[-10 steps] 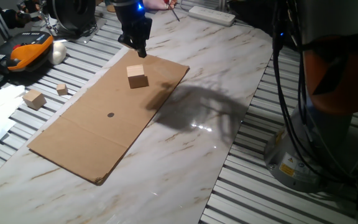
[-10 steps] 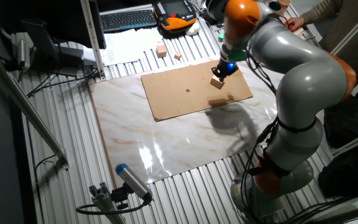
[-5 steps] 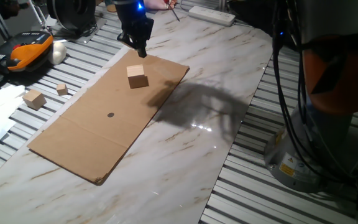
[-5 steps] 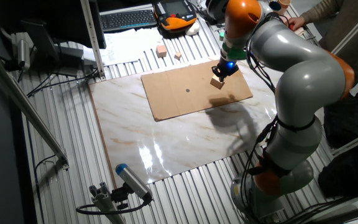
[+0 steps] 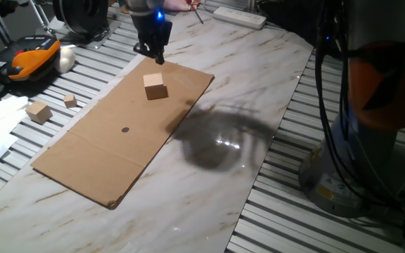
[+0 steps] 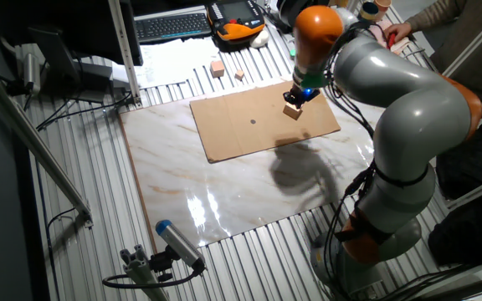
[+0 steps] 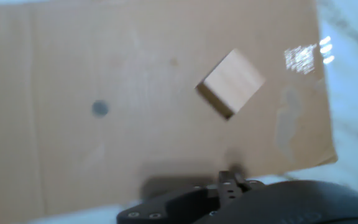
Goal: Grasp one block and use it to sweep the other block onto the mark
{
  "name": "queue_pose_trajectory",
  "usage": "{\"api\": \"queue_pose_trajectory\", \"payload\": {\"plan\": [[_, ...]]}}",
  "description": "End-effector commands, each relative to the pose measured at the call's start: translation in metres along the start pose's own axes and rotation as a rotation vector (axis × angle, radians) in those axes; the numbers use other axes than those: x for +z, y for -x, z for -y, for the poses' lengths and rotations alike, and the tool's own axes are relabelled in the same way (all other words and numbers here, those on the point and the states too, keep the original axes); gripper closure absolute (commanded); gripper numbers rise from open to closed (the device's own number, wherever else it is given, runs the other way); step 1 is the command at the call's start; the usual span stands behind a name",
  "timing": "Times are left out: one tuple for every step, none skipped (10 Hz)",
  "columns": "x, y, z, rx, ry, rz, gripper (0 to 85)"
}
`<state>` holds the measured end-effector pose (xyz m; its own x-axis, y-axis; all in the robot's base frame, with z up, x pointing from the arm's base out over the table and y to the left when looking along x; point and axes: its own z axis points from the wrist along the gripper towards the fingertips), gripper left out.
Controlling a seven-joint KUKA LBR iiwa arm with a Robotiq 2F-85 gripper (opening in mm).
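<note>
Marble counter lay under a cardboard sheet (image 5: 104,151) near its far edge. The gripper (image 5: 153,55) was closed; it hung empty beside the block (image 5: 155,86), apart from it. A good grasp likely needed squaring to its faces, the mark (image 5: 125,129) lying mid-sheet beyond.

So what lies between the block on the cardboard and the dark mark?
Only bare cardboard shows between the block and the mark in the hand view.
</note>
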<state>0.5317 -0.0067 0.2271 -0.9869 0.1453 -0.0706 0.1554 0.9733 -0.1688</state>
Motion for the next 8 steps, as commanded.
{"api": "queue_pose_trajectory", "payload": {"plan": [[0.006, 0.007, -0.001, 0.030, -0.008, 0.015, 51.0], [0.016, 0.014, -0.002, 0.066, -0.015, 0.048, 34.0], [0.025, 0.018, -0.003, 0.104, -0.029, 0.076, 34.0], [0.033, 0.022, -0.005, 0.139, -0.033, 0.051, 17.0], [0.039, 0.025, -0.005, 0.147, -0.030, 0.050, 17.0], [0.041, 0.029, -0.002, 0.140, -0.005, 0.039, 0.0], [0.041, 0.031, 0.000, 0.138, 0.032, 0.022, 17.0], [0.041, 0.031, 0.000, 0.129, 0.029, 0.015, 17.0]]}}
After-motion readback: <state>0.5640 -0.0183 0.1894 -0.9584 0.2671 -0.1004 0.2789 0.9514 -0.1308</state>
